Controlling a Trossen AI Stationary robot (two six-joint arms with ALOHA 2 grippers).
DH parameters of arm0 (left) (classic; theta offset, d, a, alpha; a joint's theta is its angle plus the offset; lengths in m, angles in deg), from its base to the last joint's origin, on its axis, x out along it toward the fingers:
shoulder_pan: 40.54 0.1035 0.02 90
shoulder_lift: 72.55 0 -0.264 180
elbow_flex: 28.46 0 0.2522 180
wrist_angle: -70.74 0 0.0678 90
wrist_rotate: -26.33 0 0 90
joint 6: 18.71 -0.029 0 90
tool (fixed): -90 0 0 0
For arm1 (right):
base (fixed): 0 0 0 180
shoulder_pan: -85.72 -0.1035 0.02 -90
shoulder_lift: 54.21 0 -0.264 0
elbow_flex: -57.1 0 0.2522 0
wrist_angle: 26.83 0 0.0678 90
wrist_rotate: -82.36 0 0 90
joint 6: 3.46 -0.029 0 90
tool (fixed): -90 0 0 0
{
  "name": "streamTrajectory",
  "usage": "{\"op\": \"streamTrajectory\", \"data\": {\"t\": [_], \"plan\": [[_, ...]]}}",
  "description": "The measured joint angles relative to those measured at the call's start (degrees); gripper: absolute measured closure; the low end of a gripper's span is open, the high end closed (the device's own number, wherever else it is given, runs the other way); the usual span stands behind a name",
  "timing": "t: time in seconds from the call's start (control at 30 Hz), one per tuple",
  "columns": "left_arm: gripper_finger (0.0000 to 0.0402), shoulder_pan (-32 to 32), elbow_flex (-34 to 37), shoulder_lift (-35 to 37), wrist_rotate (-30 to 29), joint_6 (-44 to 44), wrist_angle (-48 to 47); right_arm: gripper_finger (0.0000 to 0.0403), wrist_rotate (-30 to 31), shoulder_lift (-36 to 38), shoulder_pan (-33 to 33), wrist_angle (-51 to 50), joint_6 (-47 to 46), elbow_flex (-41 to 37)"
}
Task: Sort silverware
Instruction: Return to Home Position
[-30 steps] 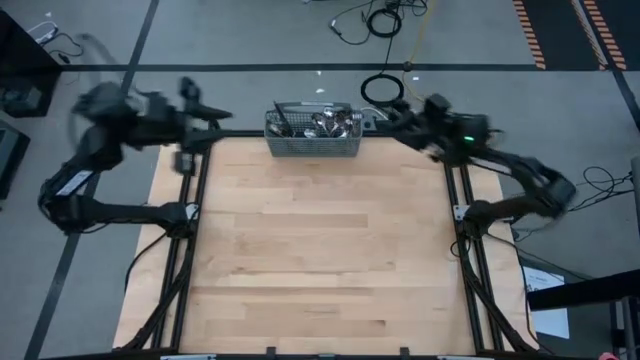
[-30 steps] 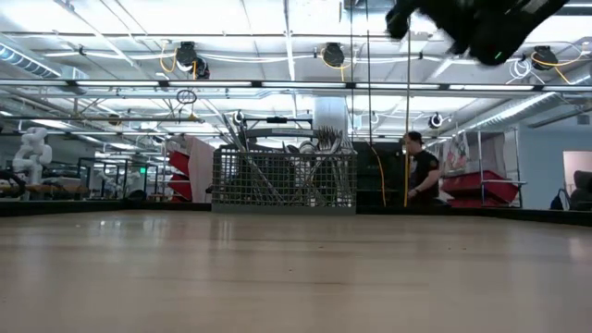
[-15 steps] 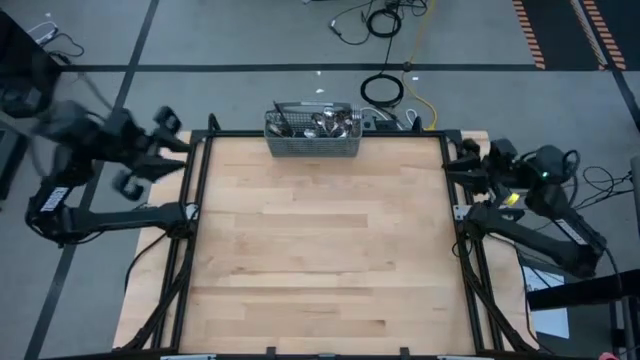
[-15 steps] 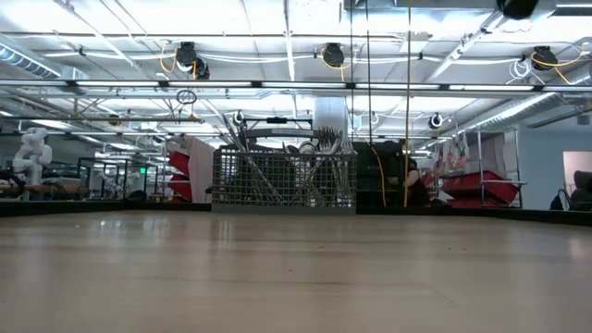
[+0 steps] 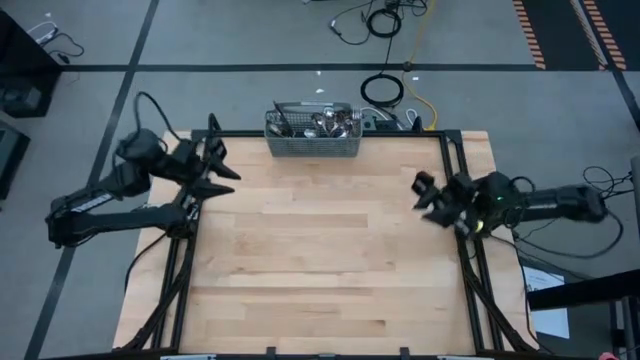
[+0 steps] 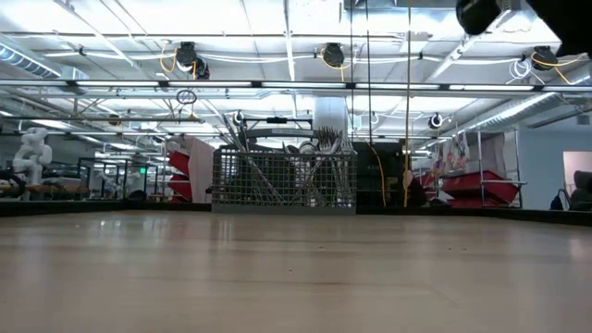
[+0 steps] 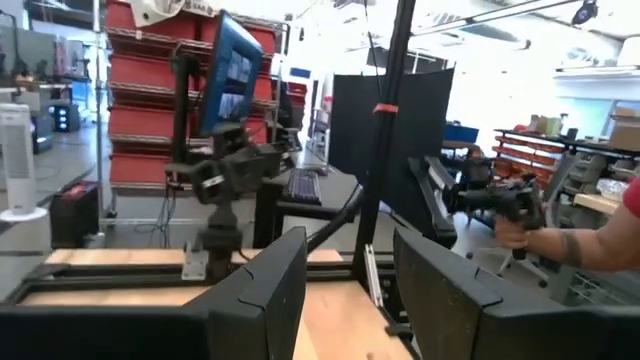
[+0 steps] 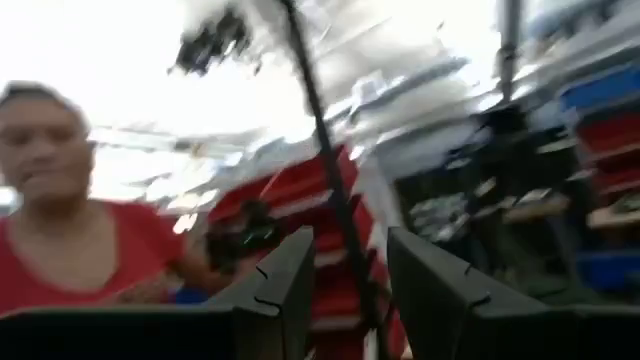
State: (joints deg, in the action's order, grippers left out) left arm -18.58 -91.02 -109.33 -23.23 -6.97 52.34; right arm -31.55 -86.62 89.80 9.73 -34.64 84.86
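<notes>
The left gripper (image 5: 212,168) hangs over the left edge of the table, toward the far side, with its fingers (image 7: 270,290) partly open and nothing between them. The right gripper (image 5: 424,197) hangs over the table's right edge, about halfway between near and far, pointing left across the wood. Its fingers (image 8: 285,290) are also partly open and hold nothing. The silverware (image 5: 325,122) stands gathered in the wire-mesh basket (image 5: 312,148) at the middle of the far edge of the wooden table (image 5: 320,260), well apart from both grippers. In the low view, tines and handles rise above the basket's rim. Beyond the table, a person in a red shirt (image 8: 90,260) shows in the right wrist view, and a person's forearm (image 7: 590,245) in the left wrist view
</notes>
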Motion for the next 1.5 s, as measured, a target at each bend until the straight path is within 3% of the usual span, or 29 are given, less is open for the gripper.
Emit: {"op": "streamTrajectory", "data": {"t": [0.13,0.3,0.43,0.57,0.7,0.93,1.17,1.33,1.5], "plan": [[0.0242,-0.54,8.71,2.08,0.43,-0.18,7.85,0.0284,-0.14,-6.62,-7.55,-2.46,8.79,1.78],[0.0242,0.46,13.36,2.39,2.5,-7.57,11.35,0.0284,-2.96,-5.1,-7.6,-6.27,21.02,1.91],[0.0242,2.98,13.37,2.68,5.64,-9.32,11.58,0.0284,-6.27,7.86,-4.07,-20.1,18.7,1.98],[0.0246,4.51,13.99,4.4,11.21,-10.14,11.22,0.0284,-2.09,21.86,-4.13,-38.41,20.36,1.77],[0.0261,5.28,18.82,8.02,10.7,-13.61,9.94,0.0284,-1.76,31.8,-5.35,-42.04,25.71,-2.29],[0.0276,5.56,30.43,14.88,6.99,-9.56,18.21,0.0284,-0.49,31.53,-6.11,-35.24,25.71,-13.34],[0.0277,5.92,38.14,21.01,4.13,-9.08,19.75,0.0286,2.24,32.24,-5.91,-39.2,40.58,-13.15],[0.0277,5.9,43.91,24.87,3.74,-9.03,19.78,0.0296,9.25,32.24,-5.91,-46.61,41.12,-13.2],[0.0277,5.92,48.4,28.27,1.35,-8.53,21.8,0.0306,10.11,32.16,-5.91,-47.14,41.89,-13.16]]}}
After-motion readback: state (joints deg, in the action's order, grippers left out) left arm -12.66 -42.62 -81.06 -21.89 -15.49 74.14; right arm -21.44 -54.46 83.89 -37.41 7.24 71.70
